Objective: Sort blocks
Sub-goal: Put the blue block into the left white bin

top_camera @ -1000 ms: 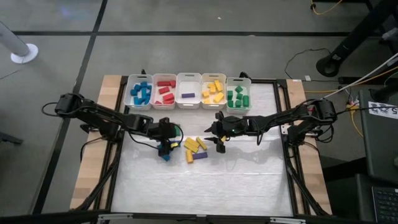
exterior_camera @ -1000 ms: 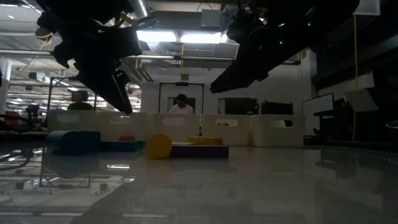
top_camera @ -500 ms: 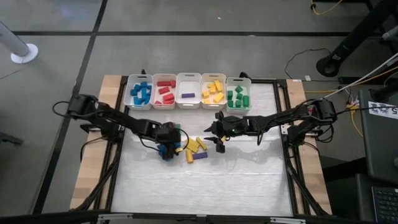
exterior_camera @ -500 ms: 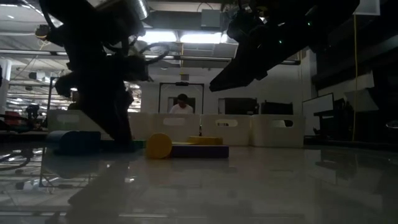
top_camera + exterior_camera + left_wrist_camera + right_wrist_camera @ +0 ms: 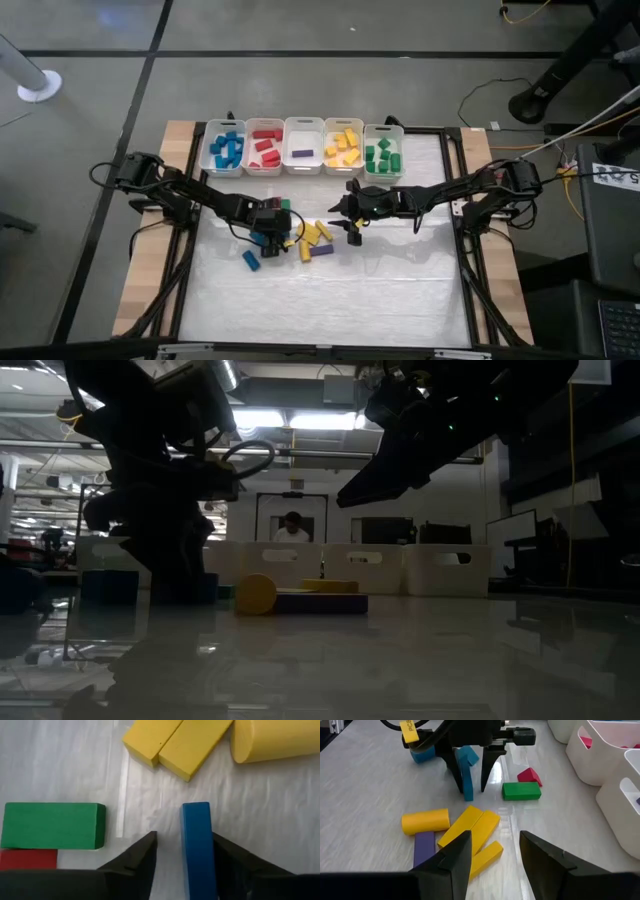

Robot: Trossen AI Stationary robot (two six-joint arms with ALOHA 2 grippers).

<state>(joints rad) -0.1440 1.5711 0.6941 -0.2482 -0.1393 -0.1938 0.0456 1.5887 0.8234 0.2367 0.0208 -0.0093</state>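
1. Left claw (image 5: 272,240) stands low over the bench (image 5: 400,300), its fingers straddling a thin blue block (image 5: 197,845) set on edge. In the left wrist view one finger seems to touch the block while a gap shows on the other side, so the grip looks not yet closed; I judge it is mid-pinch, set to lift blue for its bin.
2. Right claw (image 5: 352,212) hangs above the bench beside the loose pile, fingers parted and holding nothing (probably waiting its turn).
3. Loose pieces lie between the two claws: a green block (image 5: 521,790) and a red wedge (image 5: 529,774) just beside the blue one, a yellow cylinder (image 5: 425,820), yellow bars (image 5: 470,830) and a purple bar (image 5: 424,845). Another blue block (image 5: 250,260) lies apart, nearer the bench's front.
4. Five white bins (image 5: 304,146) line the far edge, each holding one colour, which explains the row: blue, red, purple, yellow, green.
5. Writing: a yellow tag (image 5: 408,730) on the left arm's cable carries characters too small to read.
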